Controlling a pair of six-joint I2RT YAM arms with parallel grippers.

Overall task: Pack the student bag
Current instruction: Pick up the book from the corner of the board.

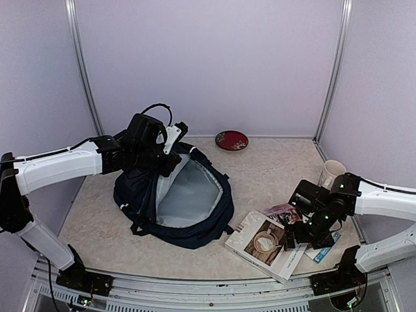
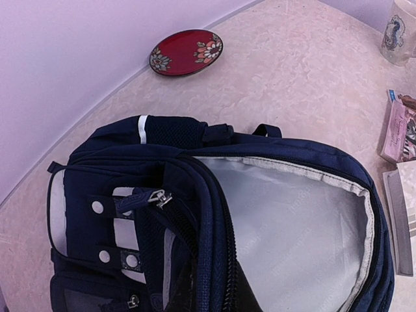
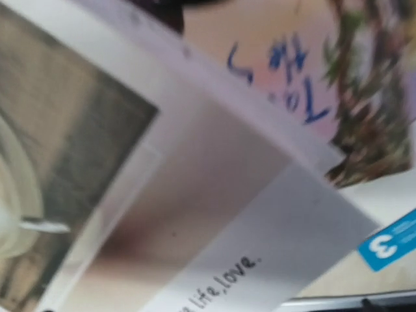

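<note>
Since student bag (image 1: 174, 224) lay open left of centre on table (image 1: 273, 166), soft and floppy, zipper rim looked best hold. Left gripper (image 1: 164, 156) sat at rim, right gripper (image 1: 296, 234) over book (image 1: 260, 246); left jaws closed on it, right jaws open.

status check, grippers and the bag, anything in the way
Left gripper at the student bag top rim, closed on it. Right gripper low over the white book, jaws open. Bag open, grey lining showing, mouth unobstructed.

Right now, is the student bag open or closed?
Open. The student bag gapes wide, its grey lining exposed in two views.
</note>
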